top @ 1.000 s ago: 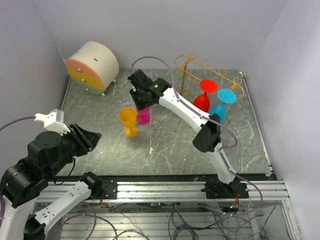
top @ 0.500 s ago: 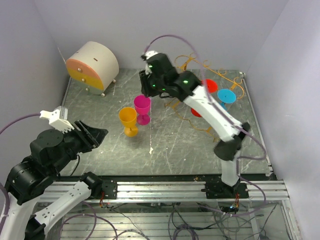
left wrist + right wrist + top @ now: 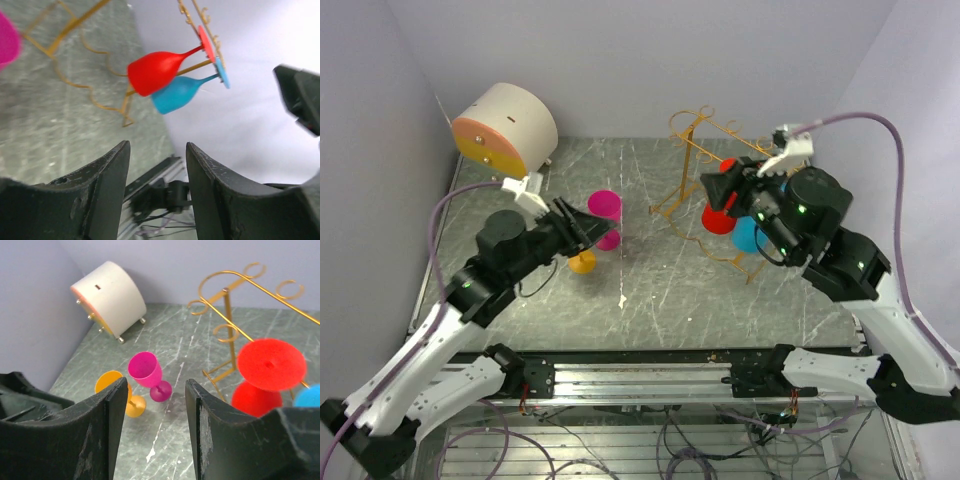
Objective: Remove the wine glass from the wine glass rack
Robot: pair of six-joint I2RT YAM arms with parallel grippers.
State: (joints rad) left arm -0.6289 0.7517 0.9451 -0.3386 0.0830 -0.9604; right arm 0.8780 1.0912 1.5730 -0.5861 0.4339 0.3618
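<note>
The gold wire wine glass rack (image 3: 705, 140) stands at the back right, and two glasses hang on it upside down, a red wine glass (image 3: 720, 218) and a blue one (image 3: 748, 236). A pink glass (image 3: 605, 206) and an orange glass (image 3: 582, 263) stand on the table. My right gripper (image 3: 712, 188) hovers open and empty above the red glass, pointing left. My left gripper (image 3: 590, 225) is open and empty over the pink and orange glasses, aimed at the rack (image 3: 65, 30), the red glass (image 3: 155, 72) and the blue one (image 3: 180, 92). The right wrist view shows the pink glass (image 3: 145, 371) between my open fingers.
A round cream-and-orange drawer box (image 3: 505, 128) sits in the back left corner. Walls close in the table on the left, back and right. Both arms are raised over the middle, with their grippers facing each other.
My right gripper has let go of the pink glass, which stands beside the orange one, and has drawn back right over the rack. The left arm has swung up toward the middle.
</note>
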